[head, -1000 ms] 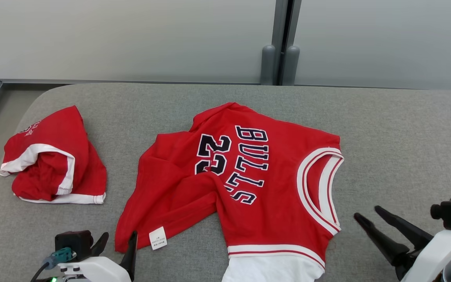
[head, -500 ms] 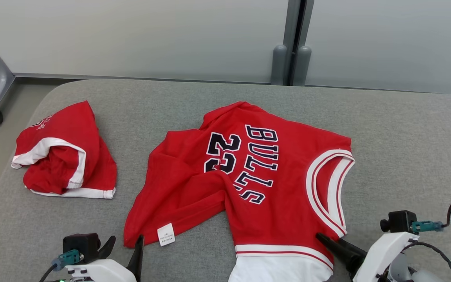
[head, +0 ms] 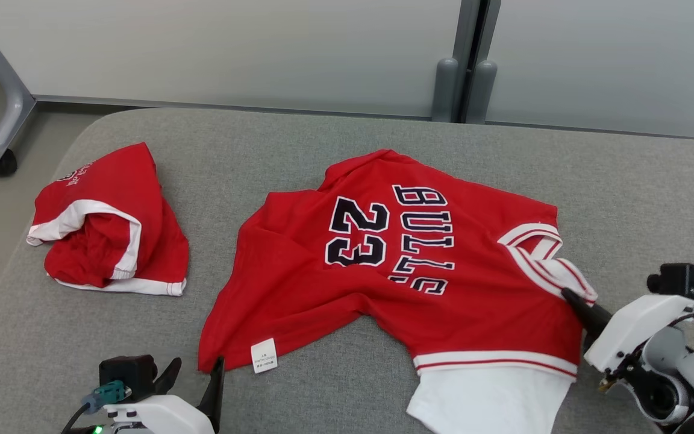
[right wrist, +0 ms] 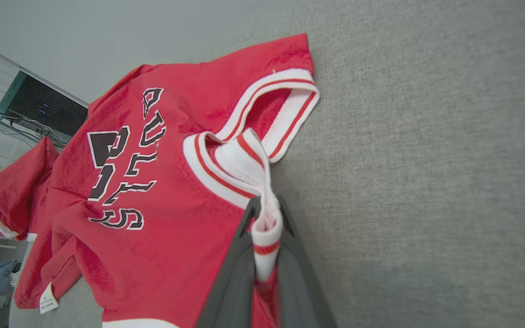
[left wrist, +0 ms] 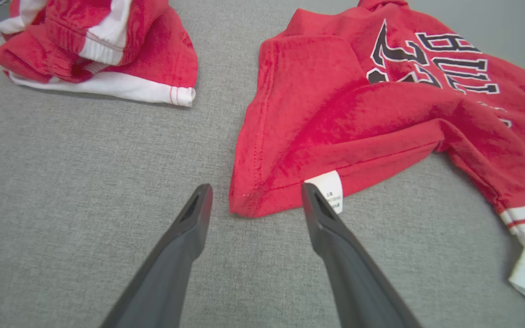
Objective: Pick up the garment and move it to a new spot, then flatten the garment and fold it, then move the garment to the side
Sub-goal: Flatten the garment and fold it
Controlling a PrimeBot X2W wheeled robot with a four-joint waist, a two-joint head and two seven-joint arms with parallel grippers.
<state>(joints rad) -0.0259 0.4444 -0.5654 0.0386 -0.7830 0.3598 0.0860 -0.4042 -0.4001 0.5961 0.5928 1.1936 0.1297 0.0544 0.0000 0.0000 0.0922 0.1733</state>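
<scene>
Grey fabric-covered table (head: 335, 129) spans the head view with pale wall panels (head: 232, 48) behind; the red Bulls jersey (head: 383, 289) lies rumpled at its centre, "23" lettering up, and crumpled red shorts (head: 112, 223) with white trim sit well apart at the robot's left. Right gripper (head: 567, 294): fingers closed on the jersey's white-and-red striped trim (right wrist: 244, 168), bunched between them at the jersey's right edge. Left gripper (left wrist: 254, 189): fingers spread wide either side of the jersey's near hem corner, one tip just beside the white care label (left wrist: 331, 189); contact with cloth cannot be told.
</scene>
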